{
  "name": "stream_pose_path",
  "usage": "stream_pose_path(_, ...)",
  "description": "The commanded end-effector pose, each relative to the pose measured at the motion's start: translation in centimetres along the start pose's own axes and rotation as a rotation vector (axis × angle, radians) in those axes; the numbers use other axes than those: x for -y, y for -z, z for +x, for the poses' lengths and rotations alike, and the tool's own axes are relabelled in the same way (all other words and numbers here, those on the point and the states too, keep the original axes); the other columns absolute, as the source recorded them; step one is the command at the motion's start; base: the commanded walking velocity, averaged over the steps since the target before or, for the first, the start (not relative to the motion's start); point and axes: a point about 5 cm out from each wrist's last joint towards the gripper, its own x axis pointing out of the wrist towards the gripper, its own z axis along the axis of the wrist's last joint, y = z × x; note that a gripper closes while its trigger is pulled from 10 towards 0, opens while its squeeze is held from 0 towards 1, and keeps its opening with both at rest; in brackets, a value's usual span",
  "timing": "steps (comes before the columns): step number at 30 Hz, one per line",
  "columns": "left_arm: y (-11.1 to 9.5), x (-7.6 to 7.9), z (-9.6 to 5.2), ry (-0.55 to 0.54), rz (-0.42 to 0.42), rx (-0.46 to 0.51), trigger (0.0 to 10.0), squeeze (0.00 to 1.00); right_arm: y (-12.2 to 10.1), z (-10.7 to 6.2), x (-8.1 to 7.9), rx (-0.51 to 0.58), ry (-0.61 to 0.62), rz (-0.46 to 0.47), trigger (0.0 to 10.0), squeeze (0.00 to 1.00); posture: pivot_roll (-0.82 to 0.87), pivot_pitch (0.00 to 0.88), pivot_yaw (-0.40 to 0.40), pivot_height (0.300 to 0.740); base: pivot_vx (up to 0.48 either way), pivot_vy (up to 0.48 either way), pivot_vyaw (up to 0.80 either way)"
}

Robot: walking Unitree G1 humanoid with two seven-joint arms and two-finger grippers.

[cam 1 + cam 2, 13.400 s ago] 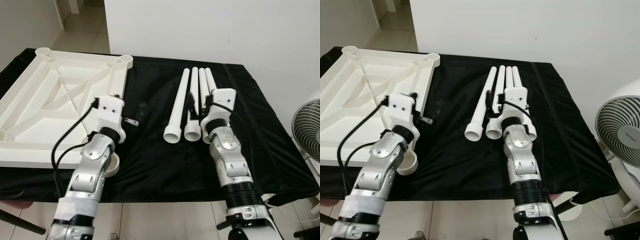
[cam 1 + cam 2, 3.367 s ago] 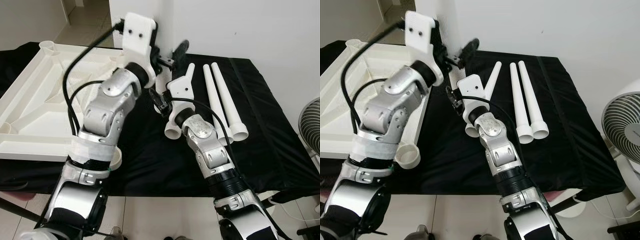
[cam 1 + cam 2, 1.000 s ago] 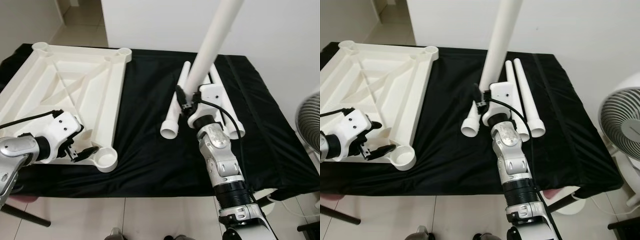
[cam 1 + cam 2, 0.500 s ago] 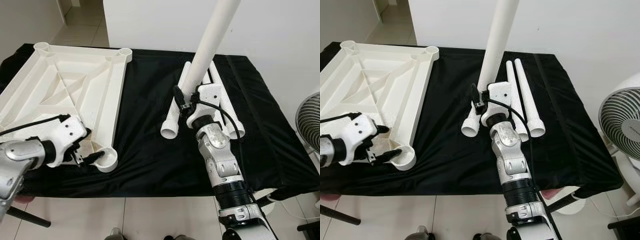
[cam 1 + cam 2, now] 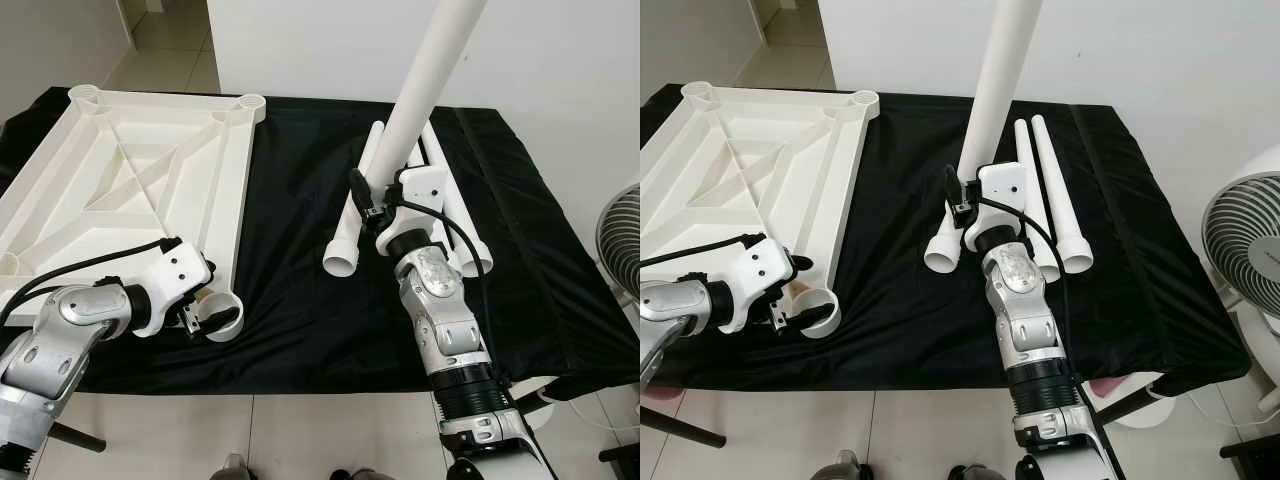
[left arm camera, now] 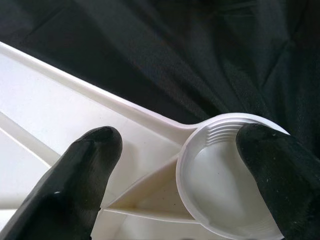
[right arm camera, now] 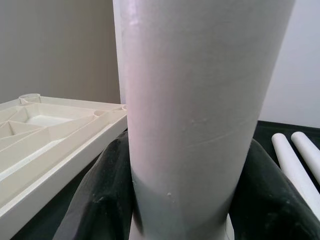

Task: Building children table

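1. Two pincers are at work. The right pincer (image 5: pixel 377 205) is clamped on a white leg (image 5: pixel 425 95) and holds it nearly upright, its upper end running out of the frame above the pincer.
2. Three more legs (image 5: pixel 452 225) lie on the black-draped table (image 5: pixel 290 290) just beyond and beside the right pincer, one on its left and two on its right.
3. The tabletop (image 5: pixel 120 195) lies upside down, well to the left of the right pincer. The left pincer (image 5: pixel 195 315) sits at its near corner, spread open, one finger (image 6: pixel 272 170) in the mouth of the threaded socket (image 6: pixel 225 175) and the other (image 6: pixel 75 175) over the ribs, neither squeezing.
4. Judged step: carry the leg across and seat it in that socket.
5. Risks, as I judge them:
   - the leg is gripped near its lower end, so its long upper part may tip in the grip during the swing;
   - the tabletop corner lies near the table edge, so a sideways shove may slide it off;
   - a tilted leg may cross-thread or jam;
   - the left finger in the socket's mouth may be pinched or block entry.
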Motion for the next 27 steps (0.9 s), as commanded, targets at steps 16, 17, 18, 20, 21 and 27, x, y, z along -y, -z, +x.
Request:
stream_pose_path(16, -7.0, 3.2, 10.0, -0.012, -0.024, 0.372, 10.0, 0.00, -0.9, -1.5, 1.0, 0.047, 0.014, 0.066, 10.0, 0.00, 0.10, 0.102, -0.037, 0.740, 0.000, 0.000, 0.00)
stream_pose_path(17, -7.0, 3.2, 10.0, -0.012, -0.024, 0.372, 10.0, 0.00, -0.9, -1.5, 1.0, 0.047, 0.014, 0.066, 10.0, 0.00, 0.10, 0.102, -0.037, 0.740, 0.000, 0.000, 0.00)
stream_pose_path(18, -7.6, 3.2, 10.4, -0.011, -0.012, 0.387, 10.0, 0.00, -1.0, -1.5, 1.1, 0.047, 0.014, 0.065, 10.0, 0.00, 0.10, 0.102, -0.037, 0.740, 0.000, 0.000, 0.00)
stream_pose_path(20, -8.3, 3.2, 11.0, -0.016, -0.009, 0.406, 10.0, 0.00, -1.0, -1.6, 1.1, 0.052, 0.013, 0.069, 10.0, 0.00, 0.10, 0.100, -0.041, 0.740, 0.000, 0.000, 0.00)
stream_pose_path(21, -8.3, 3.2, 11.0, -0.016, -0.009, 0.406, 10.0, 0.00, -1.0, -1.6, 1.1, 0.052, 0.013, 0.069, 10.0, 0.00, 0.10, 0.100, -0.041, 0.740, 0.000, 0.000, 0.00)
stream_pose_path(27, -9.8, 2.5, 12.5, -0.072, -0.004, 0.452, 10.0, 0.00, -1.6, -1.8, 1.3, 0.089, -0.002, 0.095, 10.0, 0.00, 0.09, 0.095, -0.037, 0.740, 0.000, 0.000, 0.00)
